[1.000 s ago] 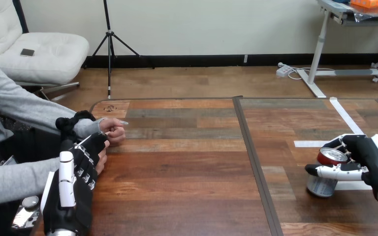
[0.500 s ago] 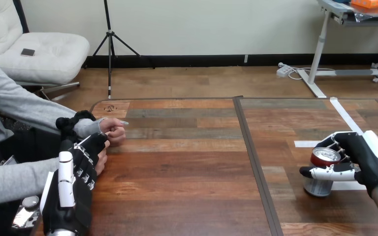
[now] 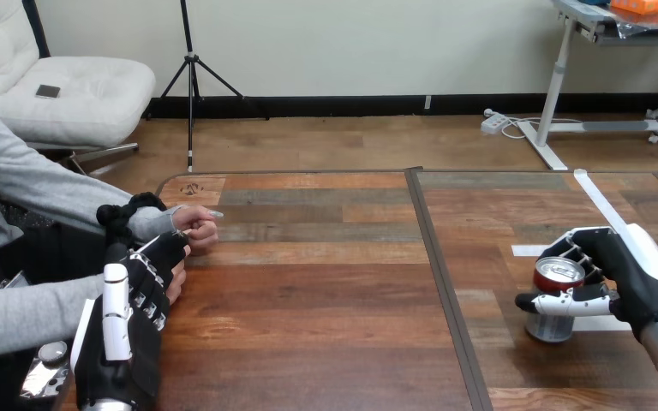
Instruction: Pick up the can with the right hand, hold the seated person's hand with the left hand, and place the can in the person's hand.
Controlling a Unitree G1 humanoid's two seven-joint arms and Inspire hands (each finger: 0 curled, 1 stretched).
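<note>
Right robot hand (image 3: 634, 278), four o'clock, curled round the can (image 3: 552, 324); a loose grip may tip it. Left robot hand (image 3: 127, 351) overlaps the person's nearer hand (image 3: 176, 279), hold unclear.

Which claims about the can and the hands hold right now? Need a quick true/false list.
1. The right hand has its fingers and thumb curled round the can. True.
2. The left hand lies against the person's nearer hand. True.
3. The can already rests in the person's palm. False: it is in the right hand at the table's right side, far from the person.
4. The can lies on its side. False: it is roughly upright, top facing up.
</note>
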